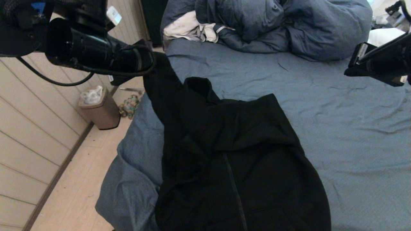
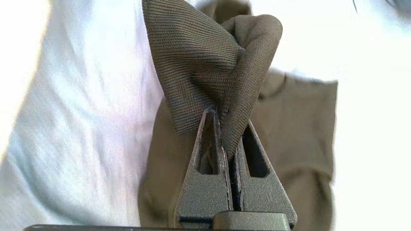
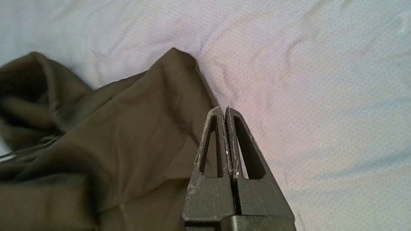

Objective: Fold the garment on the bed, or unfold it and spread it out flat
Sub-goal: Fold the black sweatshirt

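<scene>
- Only the left wrist view shows the grip itself: the left gripper (image 2: 221, 112) has its fingers pressed together on a ribbed fold of the garment (image 2: 205, 61).
- In the head view the garment (image 1: 237, 154) lies on the bed (image 1: 353, 128) toward six o'clock, one sleeve rising to eleven o'clock, where the left gripper (image 1: 151, 56) holds it.
- The right wrist view shows the right gripper (image 3: 224, 110) pinched closed on nothing, above the sheet to the right of the garment.
- In the head view it (image 1: 348, 72) hangs at three o'clock, well apart from the garment.

Right gripper (image 3: 225, 110) is pinched closed, holding nothing. It hangs over the bed (image 3: 321, 80), well apart from the garment (image 3: 128, 134).
</scene>
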`<state>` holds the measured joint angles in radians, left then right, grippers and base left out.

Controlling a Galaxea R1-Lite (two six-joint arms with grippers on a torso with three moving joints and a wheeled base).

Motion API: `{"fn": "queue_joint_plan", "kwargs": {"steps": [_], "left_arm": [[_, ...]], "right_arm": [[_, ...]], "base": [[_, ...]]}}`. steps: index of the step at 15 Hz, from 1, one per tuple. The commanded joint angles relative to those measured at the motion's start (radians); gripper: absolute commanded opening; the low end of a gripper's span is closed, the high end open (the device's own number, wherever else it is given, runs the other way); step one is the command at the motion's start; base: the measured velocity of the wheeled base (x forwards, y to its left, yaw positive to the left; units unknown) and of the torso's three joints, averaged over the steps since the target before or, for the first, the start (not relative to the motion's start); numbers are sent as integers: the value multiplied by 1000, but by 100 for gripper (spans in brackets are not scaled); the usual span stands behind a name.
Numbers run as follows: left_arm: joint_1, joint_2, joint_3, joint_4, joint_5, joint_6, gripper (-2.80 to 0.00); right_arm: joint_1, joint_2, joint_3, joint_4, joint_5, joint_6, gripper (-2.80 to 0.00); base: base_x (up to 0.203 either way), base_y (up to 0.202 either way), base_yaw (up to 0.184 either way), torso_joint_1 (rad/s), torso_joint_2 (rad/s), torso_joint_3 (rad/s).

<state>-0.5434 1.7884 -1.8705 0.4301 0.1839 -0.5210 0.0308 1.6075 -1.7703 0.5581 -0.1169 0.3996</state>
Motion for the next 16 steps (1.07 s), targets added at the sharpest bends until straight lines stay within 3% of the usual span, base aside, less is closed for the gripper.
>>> {"fn": "queue_joint_plan", "kwargs": {"steps": [1,3,5,8,10,14,16], "left_arm": [[-80,47,-67,-25,196,56,-280],[-71,31,-72,-41,232,78,-280],[-5,-15,-60,-33,231,79,-280],[131,-94,-53,-7,228,78,-280],[268,-132,-48,8,214,78,-280],[604,-195,62,2,42,77,-280],[726,-219,106,-7,-141,74,-280]], "right_arm": [[-19,-29,15,3,38,3,-280],[-20,-36,42,3,52,2,-280],[-20,-44,75,2,62,2,-280],[-24,-51,121,-7,92,2,-280],[-29,-54,158,-64,95,4,-280],[-37,-61,223,-141,109,7,-280],[-36,-63,240,-141,127,10,-280]], "base": [[0,0,0,0,0,0],[0,0,0,0,0,0],[0,0,0,0,0,0],[0,0,0,0,0,0],[0,0,0,0,0,0],[0,0,0,0,0,0],[0,0,0,0,0,0]]}}
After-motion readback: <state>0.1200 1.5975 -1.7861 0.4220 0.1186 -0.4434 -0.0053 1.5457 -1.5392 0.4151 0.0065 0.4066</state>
